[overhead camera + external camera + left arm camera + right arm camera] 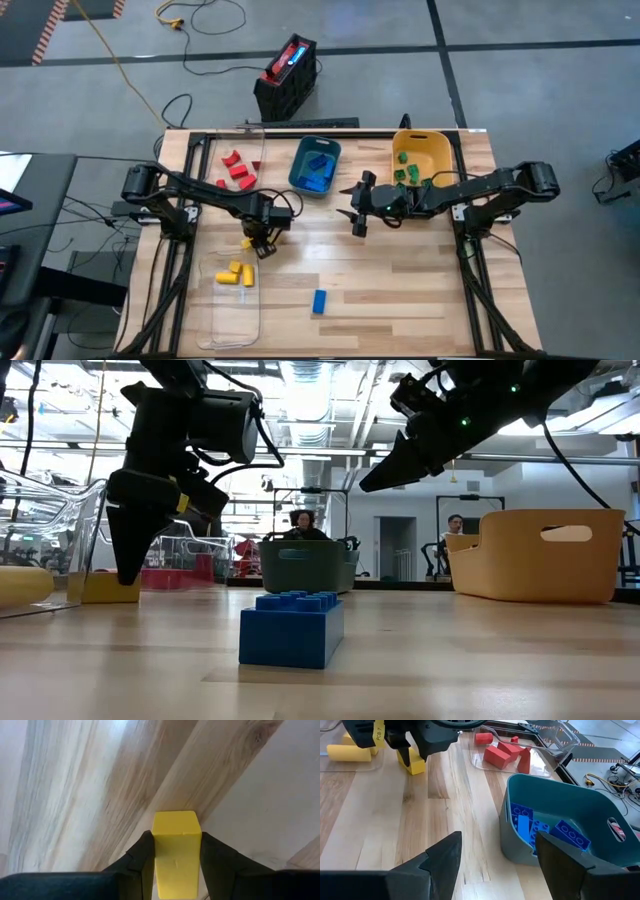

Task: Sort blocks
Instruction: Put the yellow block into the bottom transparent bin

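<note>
A yellow block sits between the two fingers of the left pincer, on the wooden table near its middle; both fingers touch the block's sides, so this pincer is gripping it. Just beside it, toward the front left corner, a clear tray holds more yellow blocks. A single blue block lies alone on the table near the front edge. Red blocks lie in another clear tray at the back left. Further blue blocks are inside the teal bin, and green blocks are inside the yellow bin at the back right. The right pincer hangs above the table between the two bins, and its fingers stand wide apart with nothing between them.
</note>
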Controlling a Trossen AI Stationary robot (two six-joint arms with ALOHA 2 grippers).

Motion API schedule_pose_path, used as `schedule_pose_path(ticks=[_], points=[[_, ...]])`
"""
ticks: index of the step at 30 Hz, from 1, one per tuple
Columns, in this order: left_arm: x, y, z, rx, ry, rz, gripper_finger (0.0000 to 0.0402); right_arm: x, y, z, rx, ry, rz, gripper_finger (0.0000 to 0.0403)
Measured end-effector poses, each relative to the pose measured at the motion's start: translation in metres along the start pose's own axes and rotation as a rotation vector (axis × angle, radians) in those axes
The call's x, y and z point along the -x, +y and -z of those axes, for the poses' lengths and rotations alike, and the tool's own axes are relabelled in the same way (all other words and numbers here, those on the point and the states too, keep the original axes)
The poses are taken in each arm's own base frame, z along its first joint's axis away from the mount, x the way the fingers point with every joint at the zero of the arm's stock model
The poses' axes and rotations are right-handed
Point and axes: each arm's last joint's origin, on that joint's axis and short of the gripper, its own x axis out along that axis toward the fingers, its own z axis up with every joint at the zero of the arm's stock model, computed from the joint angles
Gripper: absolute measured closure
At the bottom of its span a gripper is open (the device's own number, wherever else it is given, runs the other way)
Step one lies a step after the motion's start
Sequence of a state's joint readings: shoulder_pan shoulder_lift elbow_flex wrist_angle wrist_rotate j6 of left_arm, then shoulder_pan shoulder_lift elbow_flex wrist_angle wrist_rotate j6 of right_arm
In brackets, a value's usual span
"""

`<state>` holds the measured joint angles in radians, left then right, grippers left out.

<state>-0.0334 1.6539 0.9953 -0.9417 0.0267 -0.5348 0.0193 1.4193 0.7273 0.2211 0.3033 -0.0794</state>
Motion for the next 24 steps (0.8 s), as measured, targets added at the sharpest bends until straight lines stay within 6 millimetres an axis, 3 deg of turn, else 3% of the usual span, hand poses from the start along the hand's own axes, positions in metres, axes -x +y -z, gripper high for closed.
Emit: schedule_pose_path(ticks=[10,16,20,24], points=[[0.031,-0.011,-0.018,-0.100,-0.155,-0.045,0.0284,0.000,0.000,0.000,0.000,0.002,0.001,0.0138],[0.085,-0.030,-0.025,-0.202,-0.370,-0.028,0.0284,-0.001,-0.003,0.003,-0.004,0.026,0.009,0.0138],[0.123,-0.052,-0.013,-0.229,-0.492,0.052,0.0284,-0.002,-0.010,0.009,-0.024,0.092,0.043,0.0138],[0.144,-0.078,0.016,-0.254,-0.503,0.174,0.0284,-0.004,-0.017,0.014,-0.056,0.097,0.068,0.0138]])
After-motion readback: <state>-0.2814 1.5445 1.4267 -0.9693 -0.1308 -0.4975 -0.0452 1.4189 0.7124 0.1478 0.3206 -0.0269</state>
